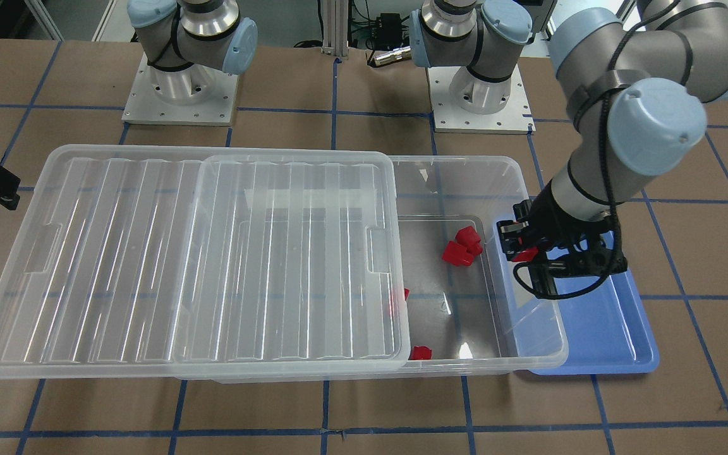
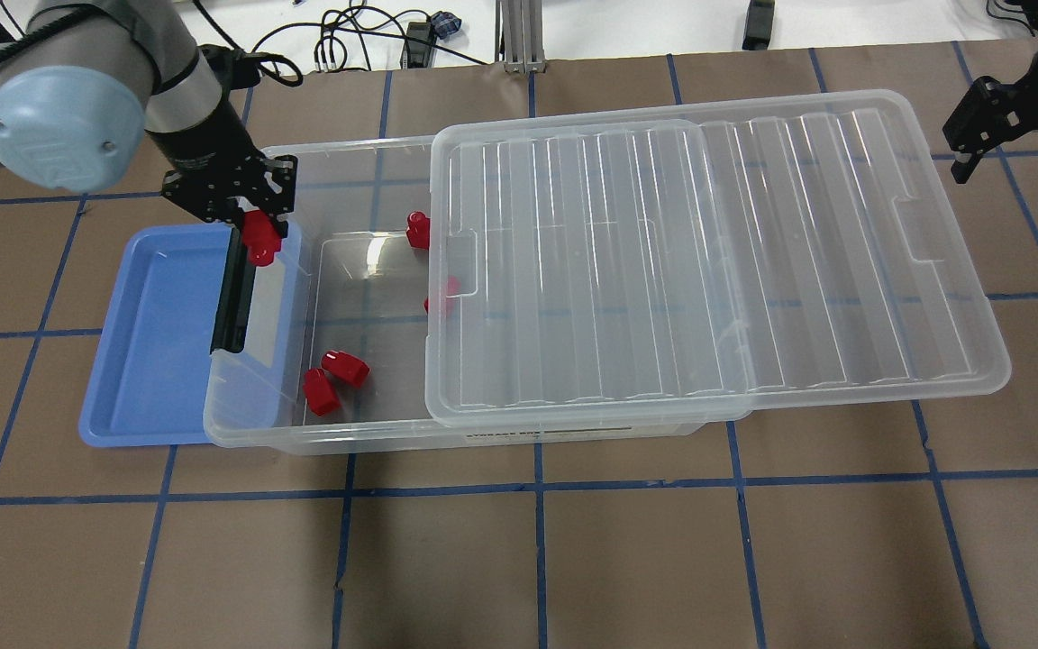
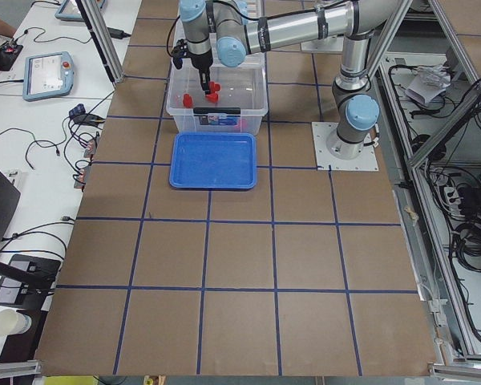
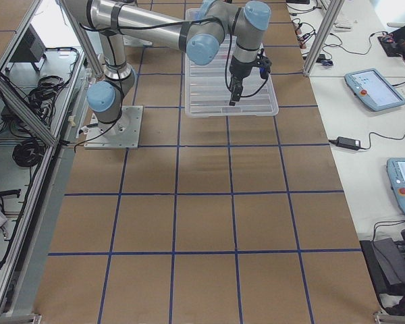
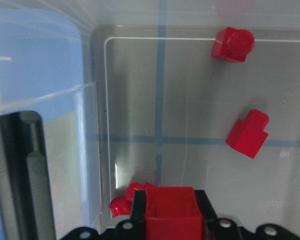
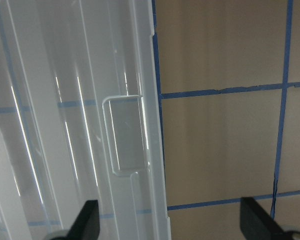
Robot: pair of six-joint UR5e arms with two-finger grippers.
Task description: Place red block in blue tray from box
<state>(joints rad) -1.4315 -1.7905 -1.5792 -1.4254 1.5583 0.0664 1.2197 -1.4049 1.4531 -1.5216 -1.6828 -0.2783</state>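
Observation:
My left gripper (image 2: 258, 236) is shut on a red block (image 2: 259, 242) and holds it above the end wall of the clear box (image 2: 348, 437), beside the blue tray (image 2: 145, 342). The left wrist view shows the held block (image 5: 170, 210) between the jaws, over the box floor. Several more red blocks lie in the box: a pair (image 2: 335, 379), one at the far wall (image 2: 417, 230) and one partly under the lid (image 2: 442, 293). My right gripper (image 2: 1015, 167) is open and empty beyond the lid's far end, and the right wrist view (image 6: 170, 225) shows it open over the table.
The ribbed clear lid (image 2: 708, 261) is slid sideways and covers most of the box, overhanging it toward my right gripper. A black latch bar (image 2: 231, 297) lies along the box's end over the tray's edge. The tray holds nothing visible.

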